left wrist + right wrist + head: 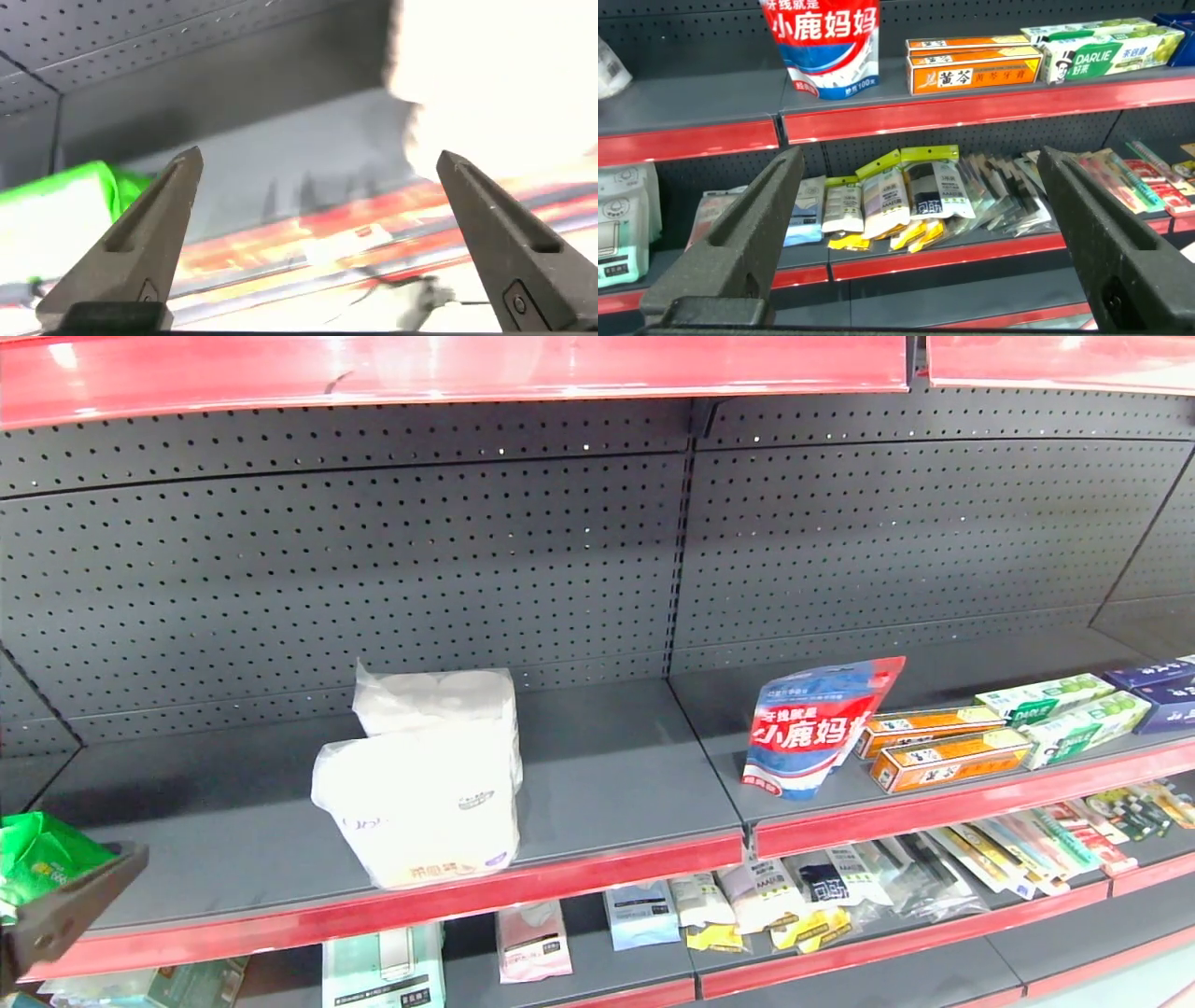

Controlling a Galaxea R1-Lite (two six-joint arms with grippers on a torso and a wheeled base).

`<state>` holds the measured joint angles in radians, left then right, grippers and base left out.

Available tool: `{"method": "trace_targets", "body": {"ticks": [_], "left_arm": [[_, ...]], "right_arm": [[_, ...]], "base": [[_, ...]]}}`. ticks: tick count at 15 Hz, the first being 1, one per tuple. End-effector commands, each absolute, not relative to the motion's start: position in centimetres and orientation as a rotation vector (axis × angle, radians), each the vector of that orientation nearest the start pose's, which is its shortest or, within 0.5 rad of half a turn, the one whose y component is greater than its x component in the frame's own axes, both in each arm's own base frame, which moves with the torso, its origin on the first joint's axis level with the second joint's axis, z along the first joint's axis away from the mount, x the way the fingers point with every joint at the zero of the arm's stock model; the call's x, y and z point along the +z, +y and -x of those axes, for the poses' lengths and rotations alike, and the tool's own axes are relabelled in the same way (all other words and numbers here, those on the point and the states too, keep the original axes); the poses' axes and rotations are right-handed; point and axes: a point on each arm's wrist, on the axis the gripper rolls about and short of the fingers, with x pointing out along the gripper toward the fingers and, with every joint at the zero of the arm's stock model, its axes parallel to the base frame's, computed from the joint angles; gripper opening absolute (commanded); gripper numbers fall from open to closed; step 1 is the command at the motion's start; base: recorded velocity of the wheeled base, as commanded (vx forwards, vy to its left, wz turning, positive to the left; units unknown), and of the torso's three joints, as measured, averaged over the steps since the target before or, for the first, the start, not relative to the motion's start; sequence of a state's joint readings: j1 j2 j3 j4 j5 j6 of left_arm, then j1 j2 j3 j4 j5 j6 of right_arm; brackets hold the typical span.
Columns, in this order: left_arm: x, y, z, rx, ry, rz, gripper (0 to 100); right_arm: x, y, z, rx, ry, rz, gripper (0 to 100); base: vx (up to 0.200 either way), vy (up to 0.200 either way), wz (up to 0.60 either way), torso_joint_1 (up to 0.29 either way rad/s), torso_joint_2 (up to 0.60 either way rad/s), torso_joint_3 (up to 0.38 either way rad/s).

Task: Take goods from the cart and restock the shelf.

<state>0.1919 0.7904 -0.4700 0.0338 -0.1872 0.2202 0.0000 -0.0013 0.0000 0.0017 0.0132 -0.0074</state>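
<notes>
The grey shelf board (607, 775) carries two white tissue packs (425, 784), one behind the other, left of the middle. A green pack (37, 854) lies at the board's far left end. My left gripper (320, 157) is open and holds nothing; one dark finger (70, 901) shows at the shelf's front edge beside the green pack (65, 210), with the white pack (505, 75) off to its other side. My right gripper (922, 154) is open and empty, held in front of the lower shelf, below the blue-and-red pouch (822, 42).
The right shelf bay holds a blue-and-red pouch (812, 728), orange boxes (943, 747), green toothpaste boxes (1074, 709) and dark blue boxes (1162, 686). Small packets (794, 896) fill the shelf below. Bare board lies between the tissue packs and the pouch. A red shelf runs overhead.
</notes>
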Motion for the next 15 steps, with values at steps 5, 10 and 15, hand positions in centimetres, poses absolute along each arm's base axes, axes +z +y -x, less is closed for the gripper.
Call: {"method": "trace_targets", "body": {"ticks": [5,10,15], "left_arm": [[10.7,-1.2,2.9,-0.169,0.110,-0.139,100],[8.7,-0.6,2.1,0.038,0.148,-0.026,100],[8.3,-0.6,1.4,0.013,0.044,-0.013,100]], "right_arm": [[7.5,0.0,2.3,0.014,0.001,0.008,100],[7.5,0.0,2.3,0.020,0.001,0.009,100],[7.5,0.1,2.3,0.026,0.000,0.008,100]], "base": [[0.000,0.000,0.00,0.000,0.00,0.000],[0.000,0.000,0.00,0.000,0.00,0.000],[0.000,0.000,0.00,0.000,0.00,0.000]]}}
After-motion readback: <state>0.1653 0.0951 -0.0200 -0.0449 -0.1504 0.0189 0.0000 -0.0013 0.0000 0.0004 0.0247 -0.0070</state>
